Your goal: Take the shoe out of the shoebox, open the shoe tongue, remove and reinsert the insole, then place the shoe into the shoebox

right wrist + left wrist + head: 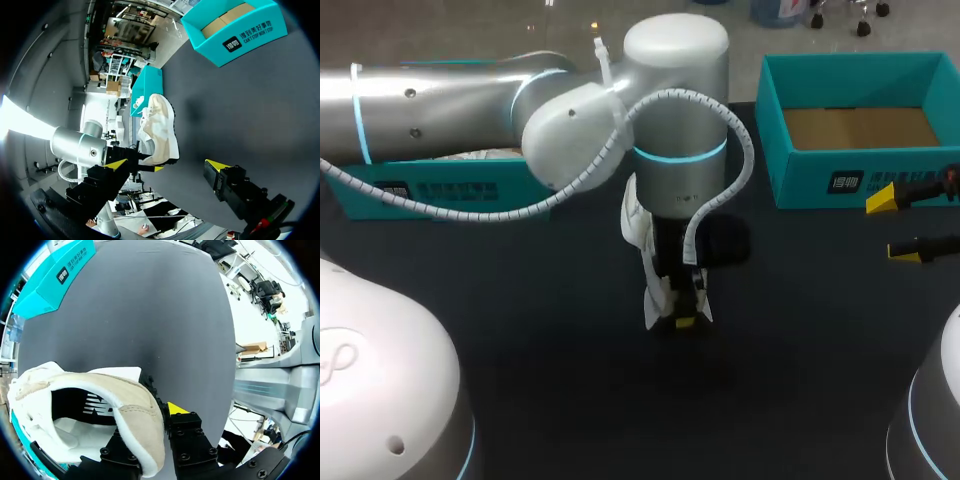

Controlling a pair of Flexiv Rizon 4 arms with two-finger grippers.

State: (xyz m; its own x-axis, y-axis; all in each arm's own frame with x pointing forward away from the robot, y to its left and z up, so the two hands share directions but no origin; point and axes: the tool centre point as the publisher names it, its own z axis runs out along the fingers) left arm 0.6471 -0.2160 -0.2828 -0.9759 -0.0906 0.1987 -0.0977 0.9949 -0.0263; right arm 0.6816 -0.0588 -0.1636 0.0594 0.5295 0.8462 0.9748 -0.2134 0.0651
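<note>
A cream and white shoe [650,262] is held over the middle of the dark table by my left gripper [685,322], whose arm reaches in from the left. In the left wrist view my left gripper [152,426] is shut on the shoe's [135,410] padded heel collar. One finger is inside the opening and the yellow-tipped one is outside. My right gripper [895,226] stands open at the table's right edge with nothing between its fingers. In the right wrist view the shoe [161,127] is ahead of my open right gripper [167,165], well apart from it.
An open teal shoebox [840,180] with a brown bottom stands at the back right, also seen as the teal box [235,32]. A second teal box [440,190] lies at the back left behind my left arm. Bare dark tabletop [570,380] lies in front.
</note>
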